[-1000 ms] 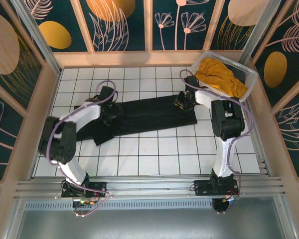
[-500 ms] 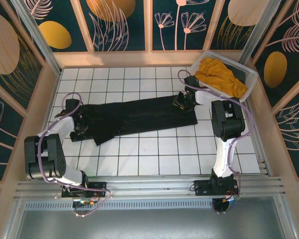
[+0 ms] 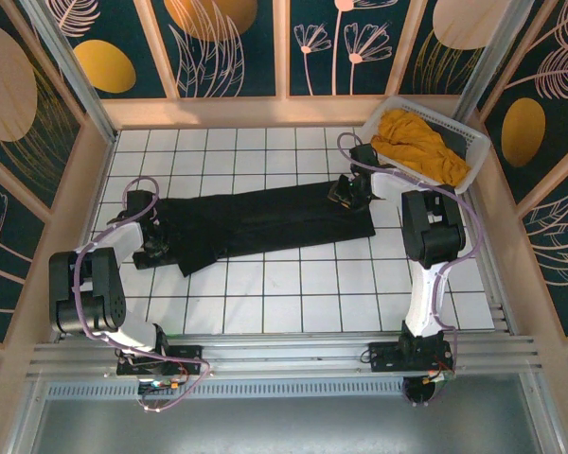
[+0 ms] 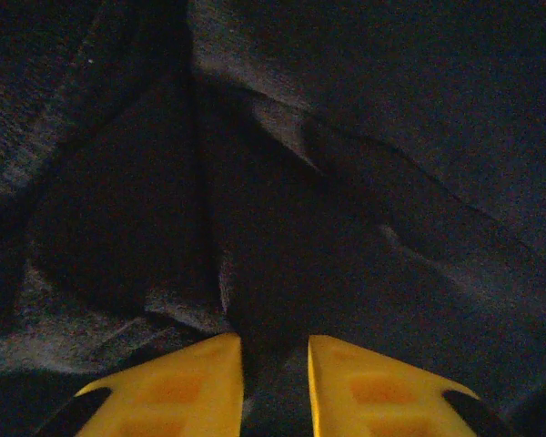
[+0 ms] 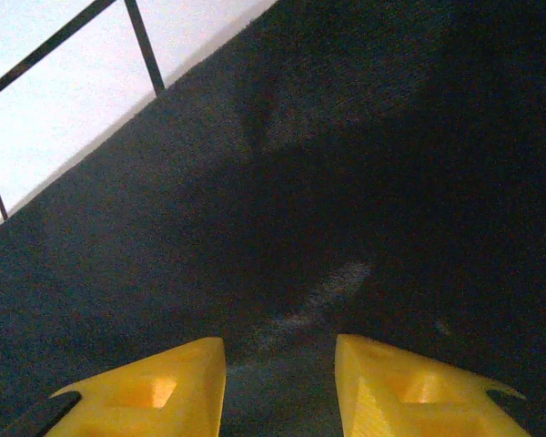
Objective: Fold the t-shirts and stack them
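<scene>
The black t-shirt point(image 3: 265, 216) lies in a long folded strip across the white tiled floor. My left gripper point(image 3: 152, 246) is at its rumpled left end. In the left wrist view the yellow fingers point(image 4: 200, 378) stand close together with a raised fold of the black t-shirt point(image 4: 255, 273) between them, the left gripper point(image 4: 275, 344) closing on it. My right gripper point(image 3: 350, 194) rests on the strip's right end. There it is open point(image 5: 280, 346) over flat black t-shirt point(image 5: 346, 182). The mustard-yellow t-shirt point(image 3: 421, 144) lies bunched in the basket.
The white lattice basket point(image 3: 395, 102) stands in the far right corner against the wooden wall. Bare tiles point(image 3: 293, 284) lie between the black shirt and the arm bases. A white tile edge point(image 5: 64, 91) shows beyond the cloth in the right wrist view.
My left arm has swung from the shirt's middle-left out to its left end and lowered onto the cloth there. The right gripper has stayed at the right end.
</scene>
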You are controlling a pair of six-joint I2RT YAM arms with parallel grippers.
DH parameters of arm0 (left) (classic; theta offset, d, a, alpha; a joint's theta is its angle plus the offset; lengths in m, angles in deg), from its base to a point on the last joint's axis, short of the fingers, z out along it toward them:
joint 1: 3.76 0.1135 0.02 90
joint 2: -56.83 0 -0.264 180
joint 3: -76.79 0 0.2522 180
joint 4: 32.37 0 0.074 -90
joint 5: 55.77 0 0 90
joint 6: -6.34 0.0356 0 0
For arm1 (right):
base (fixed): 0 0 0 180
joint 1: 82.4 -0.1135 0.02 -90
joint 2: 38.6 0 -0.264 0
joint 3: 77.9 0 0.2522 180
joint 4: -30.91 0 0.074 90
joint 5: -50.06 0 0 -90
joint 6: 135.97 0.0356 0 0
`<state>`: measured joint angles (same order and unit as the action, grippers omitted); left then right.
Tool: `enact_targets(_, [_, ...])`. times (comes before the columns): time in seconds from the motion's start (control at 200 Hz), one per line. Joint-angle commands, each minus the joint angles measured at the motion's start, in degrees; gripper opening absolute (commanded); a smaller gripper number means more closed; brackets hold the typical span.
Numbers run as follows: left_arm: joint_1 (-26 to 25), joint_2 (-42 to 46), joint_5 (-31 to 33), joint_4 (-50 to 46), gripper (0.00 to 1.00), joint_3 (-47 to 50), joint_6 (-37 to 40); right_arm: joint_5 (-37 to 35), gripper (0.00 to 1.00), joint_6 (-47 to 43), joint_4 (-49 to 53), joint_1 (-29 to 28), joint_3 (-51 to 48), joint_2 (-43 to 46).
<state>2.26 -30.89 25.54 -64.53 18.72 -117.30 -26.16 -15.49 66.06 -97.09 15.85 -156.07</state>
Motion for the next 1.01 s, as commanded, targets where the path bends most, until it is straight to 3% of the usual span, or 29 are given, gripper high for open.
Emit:
enact_targets(0.0, [0.31, 0.21, -0.92, 0.34, 0.19, -0.16, 0.93, 0.99, 0.38, 0.07, 2.85, -0.33, -0.53, -1.09])
enact_targets(0.205, [0.3, 1.81, 0.19, -1.3, 0.0, -1.48, 0.69, 0.72, 0.37, 0.19, 2.96, -0.25, -0.27, -1.25])
enact_targets(0.626, [0.31, 6.52, 5.23, -11.71, 0.0, -8.53, -1.12, 0.24, 0.37, -0.2, 3.83, -0.15, 0.54, -1.97])
enact_targets(1.001, [0.31, -4.56, 10.11, -22.65, 0.0, -24.43, 3.19, -0.07, 0.37, -0.33, 3.94, -0.06, 0.58, -2.66])
